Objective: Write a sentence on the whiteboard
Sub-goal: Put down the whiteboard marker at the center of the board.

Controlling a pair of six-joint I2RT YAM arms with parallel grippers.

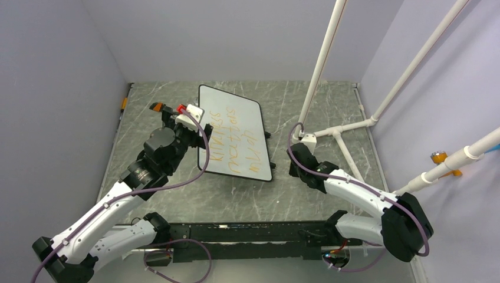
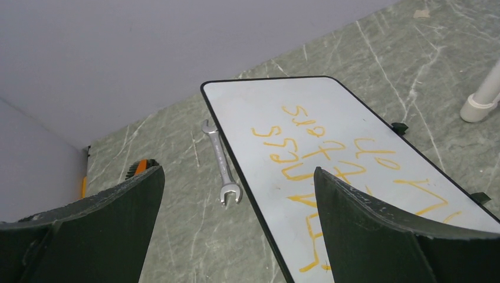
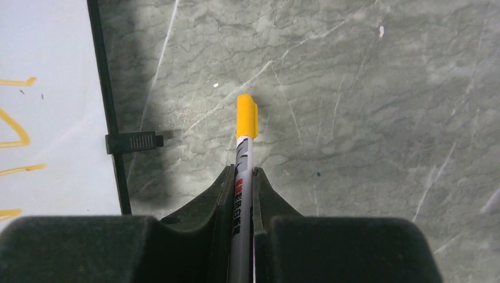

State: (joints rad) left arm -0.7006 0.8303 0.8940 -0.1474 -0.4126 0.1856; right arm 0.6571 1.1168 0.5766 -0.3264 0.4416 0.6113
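Right wrist: the right fingers [image 3: 215, 194] clench a grey marker [image 3: 246, 118], orange-capped, its red print unreadable. The left fingers [image 2: 118, 218] gape, released. The whiteboard [image 1: 227, 100] lies flat on the tabletop [image 1: 318, 194] between the arms, bearing a 3-line orange sentence [image 1: 236, 144], 'Kindness matters a lot'.

Top camera looks down; close wrist cameras seemingly share the whiteboard [image 1: 215, 97].

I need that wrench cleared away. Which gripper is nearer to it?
Left. The left gripper, open, faces the wrench lying beside the left edge of the whiteboard; the right gripper, shut on the marker, is beyond its right edge.
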